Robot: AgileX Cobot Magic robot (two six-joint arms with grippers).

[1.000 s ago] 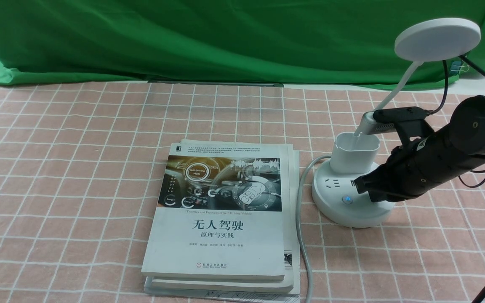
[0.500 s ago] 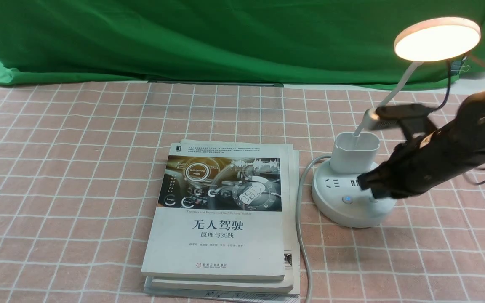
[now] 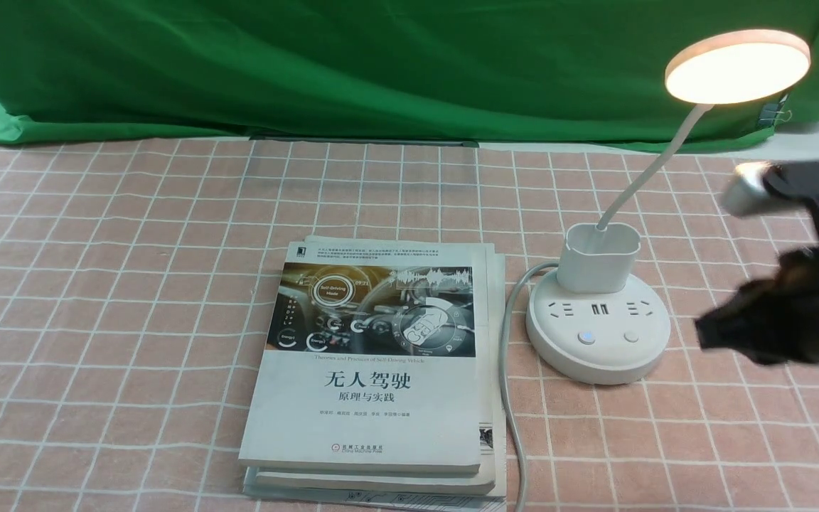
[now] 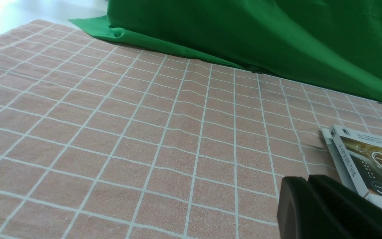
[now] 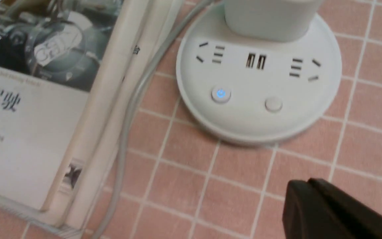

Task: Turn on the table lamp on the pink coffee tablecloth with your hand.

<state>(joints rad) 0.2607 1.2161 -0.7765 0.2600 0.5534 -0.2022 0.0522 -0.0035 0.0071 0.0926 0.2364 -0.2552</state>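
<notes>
Pulled our right gripper (image 3: 708, 334) back to frame right, jaws closed, empty. Table lamp (image 3: 736, 65) glows now; we're done.

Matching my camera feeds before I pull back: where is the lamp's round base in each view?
Front view: lamp base right of centre, beside the books.
Left wrist view: not in it; only a book corner shows.
Right wrist view: upper middle, blue-lit button facing.
Shared landmark: the books.
</notes>
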